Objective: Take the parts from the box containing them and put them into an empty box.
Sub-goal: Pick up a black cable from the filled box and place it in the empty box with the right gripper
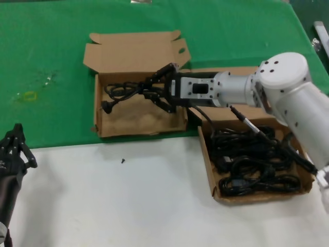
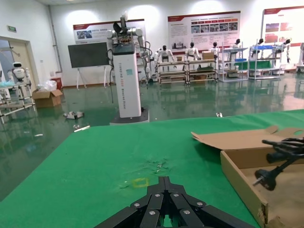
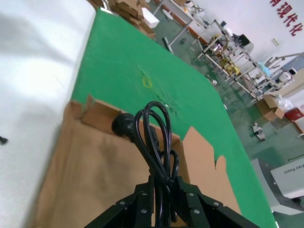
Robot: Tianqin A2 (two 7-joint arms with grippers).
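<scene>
My right gripper [image 1: 157,90] clamps a power cord [image 1: 123,92] over the left box [image 1: 139,128]; its dangling plug [image 1: 107,106] may snag, apparently.

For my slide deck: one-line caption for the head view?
Right gripper holds a looped black power cord over the open cardboard box, beside the cord-filled box; left gripper idle.

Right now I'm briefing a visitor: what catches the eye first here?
The right gripper reaches over the open cardboard box on the green cloth, clamped on a looped black power cord. Beside it, a second box holds a tangle of cords. The left gripper waits at the near left.
</scene>
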